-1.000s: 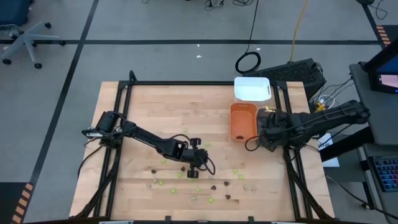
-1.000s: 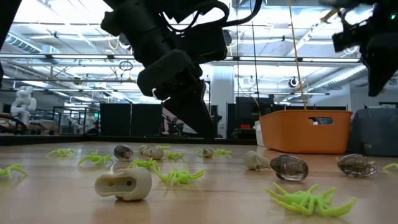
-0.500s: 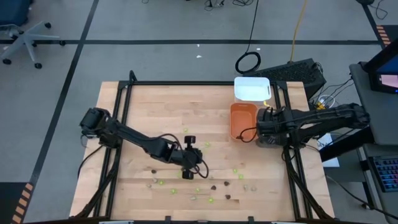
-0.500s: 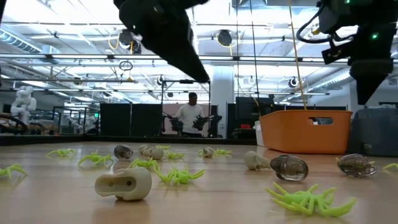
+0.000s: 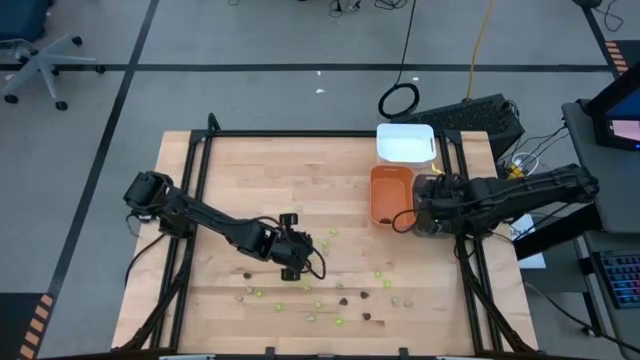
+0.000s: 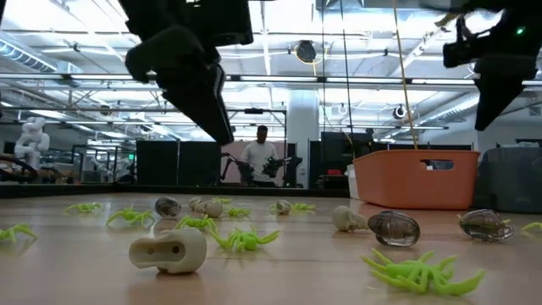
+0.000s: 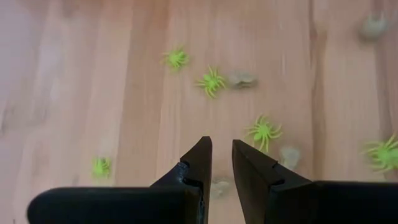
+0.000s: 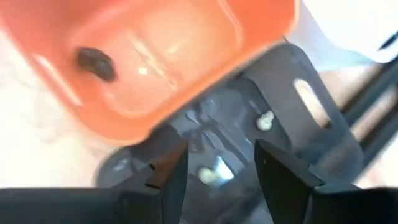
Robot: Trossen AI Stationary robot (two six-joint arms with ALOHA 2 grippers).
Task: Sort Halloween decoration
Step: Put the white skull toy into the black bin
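Note:
The Halloween decoration lies scattered on the wooden table: lime-green spiders (image 7: pixel 263 130), dark pieces (image 6: pixel 394 227) and pale skulls (image 6: pixel 168 252), mostly along the near half (image 5: pixel 320 300). My left gripper (image 7: pixel 222 152) hovers above them near the table's middle (image 5: pixel 293 262), fingers a narrow gap apart with nothing between them. My right gripper (image 8: pixel 217 152) stands open over the grey tray (image 8: pixel 311 124) at the table's right edge (image 5: pixel 425 205). Two pale pieces (image 8: pixel 266 119) lie in that tray. One dark piece (image 8: pixel 94 62) lies in the orange tray (image 5: pixel 376 200).
A white tray (image 5: pixel 405 143) stands at the far right, behind the orange tray. Black frame rails run along the table's left and right sides (image 5: pixel 190 200). In the low view a person (image 6: pixel 259 161) stands in the room far behind the table.
My left gripper has risen and gone toward the table's left edge, above the scattered pieces. My right gripper has opened over the grey tray, shifting slightly toward the far edge.

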